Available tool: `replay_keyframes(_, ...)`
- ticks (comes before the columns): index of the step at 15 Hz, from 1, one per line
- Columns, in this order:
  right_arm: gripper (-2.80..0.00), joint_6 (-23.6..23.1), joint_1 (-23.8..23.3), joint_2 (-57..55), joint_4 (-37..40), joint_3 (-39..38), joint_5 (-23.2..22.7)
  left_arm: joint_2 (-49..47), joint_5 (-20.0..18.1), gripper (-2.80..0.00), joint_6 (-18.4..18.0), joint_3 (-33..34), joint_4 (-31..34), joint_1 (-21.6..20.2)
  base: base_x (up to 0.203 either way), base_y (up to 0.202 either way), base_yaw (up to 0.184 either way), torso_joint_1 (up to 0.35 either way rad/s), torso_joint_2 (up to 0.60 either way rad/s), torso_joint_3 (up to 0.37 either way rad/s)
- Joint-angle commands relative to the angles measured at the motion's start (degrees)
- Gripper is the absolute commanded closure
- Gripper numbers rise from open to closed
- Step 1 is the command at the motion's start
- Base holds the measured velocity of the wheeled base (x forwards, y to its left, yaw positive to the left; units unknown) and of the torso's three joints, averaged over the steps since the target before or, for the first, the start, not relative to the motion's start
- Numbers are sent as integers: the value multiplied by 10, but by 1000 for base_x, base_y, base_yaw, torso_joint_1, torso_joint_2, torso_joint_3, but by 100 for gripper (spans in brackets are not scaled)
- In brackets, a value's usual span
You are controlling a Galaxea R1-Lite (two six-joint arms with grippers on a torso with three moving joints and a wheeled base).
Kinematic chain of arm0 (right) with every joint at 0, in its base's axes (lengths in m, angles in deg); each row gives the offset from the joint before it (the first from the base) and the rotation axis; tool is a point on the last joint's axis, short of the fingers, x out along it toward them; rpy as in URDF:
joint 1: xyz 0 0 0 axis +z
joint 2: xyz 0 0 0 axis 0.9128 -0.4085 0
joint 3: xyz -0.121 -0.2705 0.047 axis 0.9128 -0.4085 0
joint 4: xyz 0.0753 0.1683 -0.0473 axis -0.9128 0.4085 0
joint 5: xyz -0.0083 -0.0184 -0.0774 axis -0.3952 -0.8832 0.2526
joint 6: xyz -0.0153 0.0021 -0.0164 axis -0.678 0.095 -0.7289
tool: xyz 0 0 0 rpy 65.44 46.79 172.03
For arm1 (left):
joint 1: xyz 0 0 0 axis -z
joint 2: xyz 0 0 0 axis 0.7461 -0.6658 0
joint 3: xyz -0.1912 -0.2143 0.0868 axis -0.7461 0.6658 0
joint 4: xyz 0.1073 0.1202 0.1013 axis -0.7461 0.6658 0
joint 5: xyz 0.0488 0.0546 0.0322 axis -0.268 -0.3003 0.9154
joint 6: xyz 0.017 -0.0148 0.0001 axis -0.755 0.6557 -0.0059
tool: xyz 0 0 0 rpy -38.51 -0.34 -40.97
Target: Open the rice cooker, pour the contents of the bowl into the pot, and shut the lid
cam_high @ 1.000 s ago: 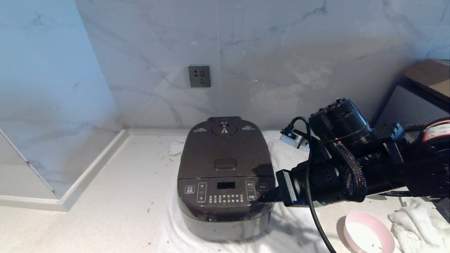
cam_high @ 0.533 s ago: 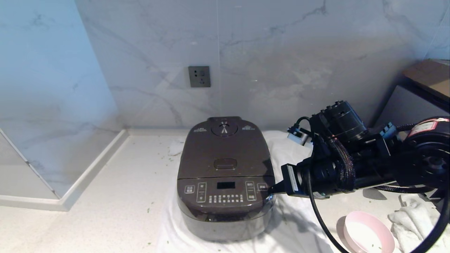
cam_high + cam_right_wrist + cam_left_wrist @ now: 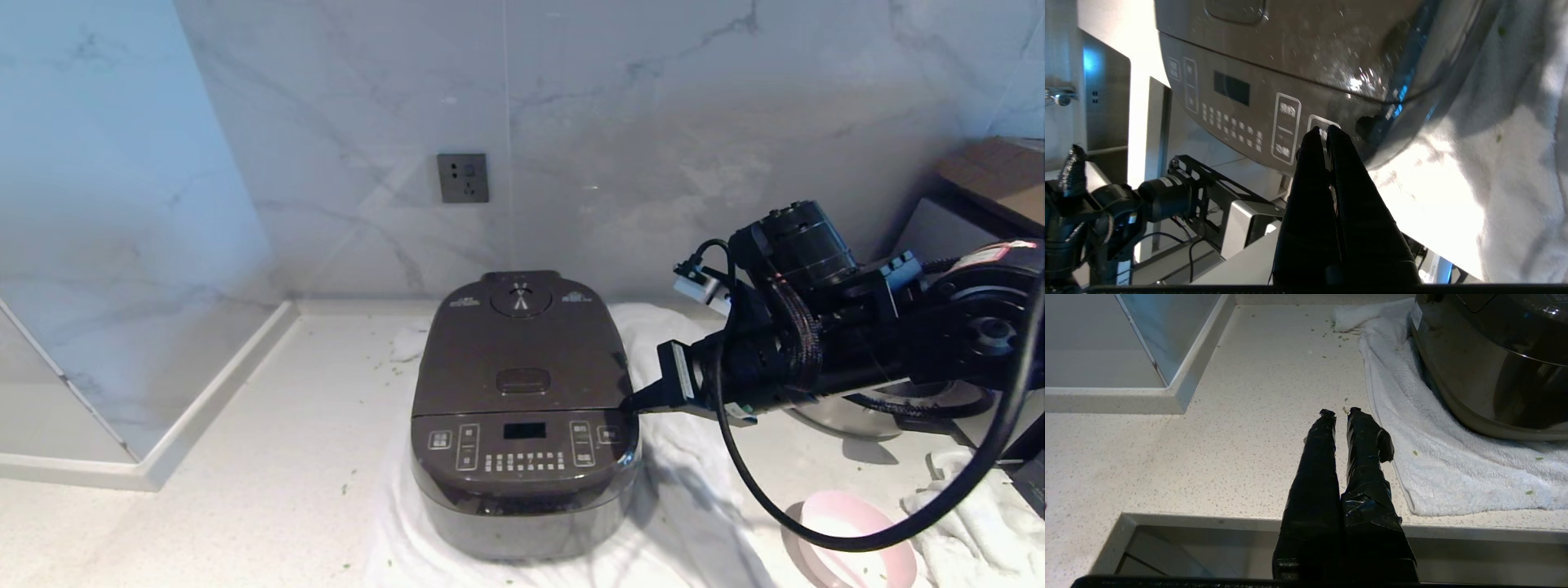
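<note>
Black right arm (image 3: 824,359) – braided cable sleeve, looping black cable, blue connectors, red-and-white label, black-taped end effector fingers (image 3: 1314,171)

The rice cooker (image 3: 522,408) is dark brown and glossy, its front panel marked with white-outlined buttons around a small black display. Under it lies a white towel (image 3: 686,490). The table (image 3: 269,457) is off-white with fine dark speckles — a few bright-green bits dot it. The bowl (image 3: 849,563) is pale pink outside, white inside. Behind, the wall (image 3: 653,147) is pale grey marble with darker veins, bearing a dark grey socket (image 3: 463,177). Both grippers' fingers (image 3: 1327,457) are wrapped in black tape.
</note>
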Motion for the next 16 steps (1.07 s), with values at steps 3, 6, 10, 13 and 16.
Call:
replay_keyframes(3, 0, 7, 13, -20, 2, 18, -3, -2, 0, 0, 6, 0, 0, 0, 0, 0, 0, 0, 0, 0)
replay_keyframes(6, 0, 15, 14, -29, 1, 17, -4, -2, 6, 0, 11, 0, 0, 0, 0, 0, 0, 0, 0, 0)
replay_keyframes(10, 0, 29, 34, -39, 1, 20, -4, -2, 7, 0, 11, 0, 0, 0, 0, 0, 0, 0, 0, 0)
replay_keyframes(13, 0, 29, 35, -48, 1, 18, -4, -2, 13, 0, 18, 0, 0, 0, 0, 0, 0, 0, 0, 0)
replay_keyframes(16, 0, 28, 34, -51, 0, 17, -4, -2, 15, 0, 20, 0, -1, 0, 0, 0, 0, 0, 0, 0)
